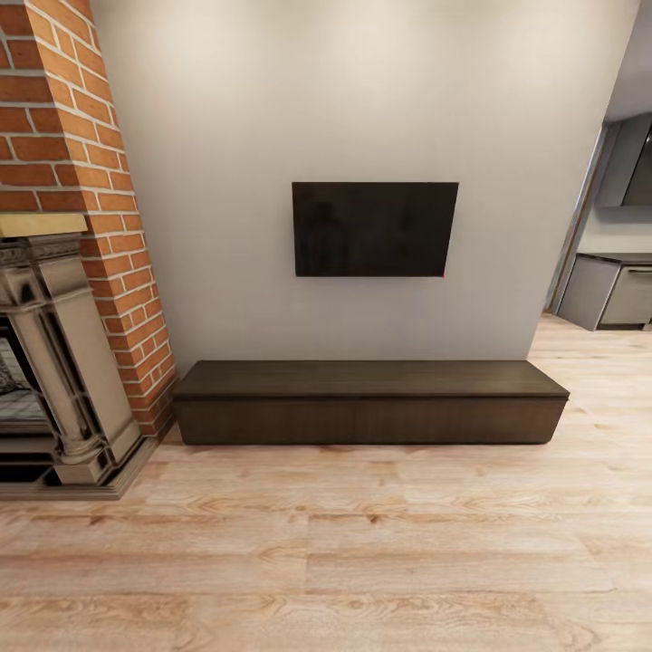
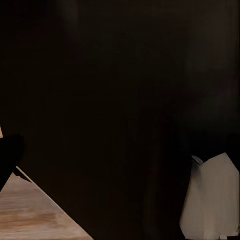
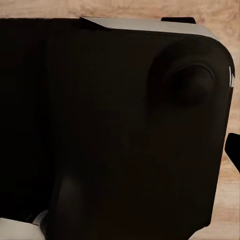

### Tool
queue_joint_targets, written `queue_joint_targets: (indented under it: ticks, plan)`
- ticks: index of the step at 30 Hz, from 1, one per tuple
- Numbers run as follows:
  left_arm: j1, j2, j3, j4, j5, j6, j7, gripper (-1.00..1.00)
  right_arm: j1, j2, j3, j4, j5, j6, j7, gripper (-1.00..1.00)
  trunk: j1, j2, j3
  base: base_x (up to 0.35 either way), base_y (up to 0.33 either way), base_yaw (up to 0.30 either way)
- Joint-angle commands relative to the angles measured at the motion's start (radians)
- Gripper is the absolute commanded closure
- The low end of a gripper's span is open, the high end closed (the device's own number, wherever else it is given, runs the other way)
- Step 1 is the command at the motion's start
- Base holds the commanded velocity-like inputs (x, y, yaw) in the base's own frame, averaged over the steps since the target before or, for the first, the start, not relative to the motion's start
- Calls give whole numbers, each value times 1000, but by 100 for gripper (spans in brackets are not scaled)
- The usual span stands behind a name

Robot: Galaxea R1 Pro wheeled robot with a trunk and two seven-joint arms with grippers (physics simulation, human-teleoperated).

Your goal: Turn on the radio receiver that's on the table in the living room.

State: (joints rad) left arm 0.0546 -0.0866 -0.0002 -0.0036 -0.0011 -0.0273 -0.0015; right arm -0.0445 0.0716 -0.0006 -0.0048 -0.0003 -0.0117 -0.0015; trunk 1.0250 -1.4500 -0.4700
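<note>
The head view faces a plain wall (image 1: pixel 362 109). The floor (image 1: pixel 326 552) is light wood planking and runs from the wall toward the robot. A brick column (image 1: pixel 81 181) with a fireplace (image 1: pixel 54 362) stands at the view's left. A long dark-brown low cabinet (image 1: pixel 371 400) sits against the wall, its top bare. A dark screen (image 1: pixel 374 229) hangs on the wall above the cabinet. At the view's right, an opening leads to a room with grey units (image 1: pixel 607 290).

The left wrist view is mostly dark robot bodywork (image 2: pixel 120 100), with a strip of floor and a pale part (image 2: pixel 210 200) at its edges. The right wrist view shows a dark rounded housing (image 3: pixel 115 130) over floor.

Tool state: neither tool's fingers can be made out, so it cannot be told whether either is apart or together. Both arms appear tucked close to the robot body.

Task status: judged as the travel stage. The radio and its table are not seen here, so their position relative to either tool cannot be given. Remaining, by this judgement: find the table, approach it, reach the radio, and switch it on.
</note>
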Motion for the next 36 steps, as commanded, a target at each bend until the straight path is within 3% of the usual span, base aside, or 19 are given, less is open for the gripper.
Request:
queue_joint_targets:
  ticks: [1, 5, 10, 11, 14, 17, 22, 28, 36]
  plan:
    - [0, -1, -1, -1, 0, -6, 0, -100, 0, 0, -1, -2, 0, -6, 1, -100, 0, 0, 0, 0, 0, 0]
    - [0, 12, 1, -24, 0, -28, 2, -100, -1, -4, 0, -24, 2, -28, 7, -100, 0, 0, 0, 0, 0, 0]
    - [0, 24, 18, -52, -3, -56, 9, -100, -1, -31, -1, -52, 3, -41, 11, -100, 0, 0, 0, 0, 0, 0]
    - [0, 30, 58, -393, -3, -46, 11, -100, -1, -72, -2, -430, 3, -41, 12, -100, 0, 0, 0, 0, 0, 0]
    - [0, 45, 128, -526, -1, 23, 9, -100, -2, -88, -3, -552, 1, -39, 12, -100, 0, 0, 0, 0, 0, 0]
    - [0, 65, 212, -727, -2, 151, 7, -100, -2, -95, -3, -660, 2, -41, 14, -100, 0, 0, 0, 0, 0, 0]
    - [1, 75, 241, -910, -1, 190, 7, -100, -2, -95, 4, -790, 2, -41, 12, -100, 0, 0, 0, 0, 0, 0]
    - [1, 66, 262, -1097, 2, 199, 8, -100, -2, -95, -1, -947, -5, -32, 10, -100, 0, 0, 0, 0, 0, 0]
    - [0, 15, 267, -1148, 13, 235, 5, -100, -2, -93, -1, -967, -16, -33, 9, -100, 0, 0, 0, 0, 0, 0]
